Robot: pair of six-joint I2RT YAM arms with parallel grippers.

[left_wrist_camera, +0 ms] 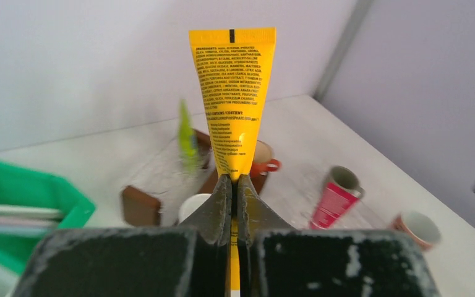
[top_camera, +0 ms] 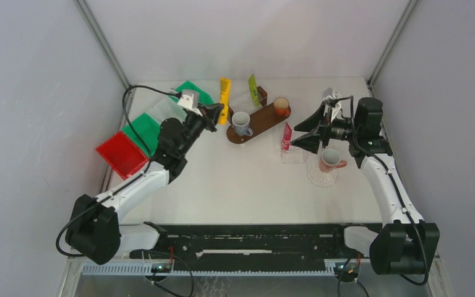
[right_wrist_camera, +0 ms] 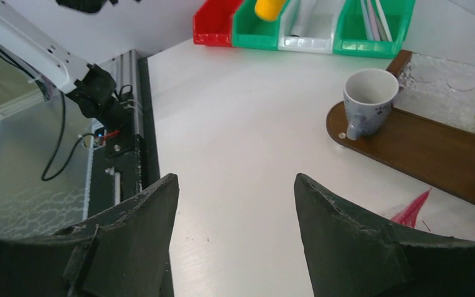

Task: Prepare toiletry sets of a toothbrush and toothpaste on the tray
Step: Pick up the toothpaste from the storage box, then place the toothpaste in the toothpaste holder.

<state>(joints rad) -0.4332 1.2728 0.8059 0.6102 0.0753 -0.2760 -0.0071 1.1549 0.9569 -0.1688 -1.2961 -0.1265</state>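
My left gripper [top_camera: 218,115] [left_wrist_camera: 235,185] is shut on a yellow toothpaste tube [top_camera: 224,99] [left_wrist_camera: 235,99], held upright in the air over the near-left end of the brown tray [top_camera: 263,122] [left_wrist_camera: 141,206] [right_wrist_camera: 433,154]. On the tray stand a grey mug [top_camera: 242,123] [right_wrist_camera: 368,99], an orange cup [top_camera: 281,106] [left_wrist_camera: 265,161] and a green tube [top_camera: 253,90] [left_wrist_camera: 187,137]. My right gripper [top_camera: 298,137] [right_wrist_camera: 235,185] hangs open over bare table, beside a red tube [top_camera: 287,135] [left_wrist_camera: 335,199] standing on a clear square dish. Toothbrushes [right_wrist_camera: 371,17] lie in a green bin.
A row of red [top_camera: 122,153], green [top_camera: 145,130], clear and green [top_camera: 193,91] bins lines the left edge. A pink mug [top_camera: 329,159] [left_wrist_camera: 417,228] sits on a clear glass dish [top_camera: 320,177] right of the tray. Grey walls close in the table.
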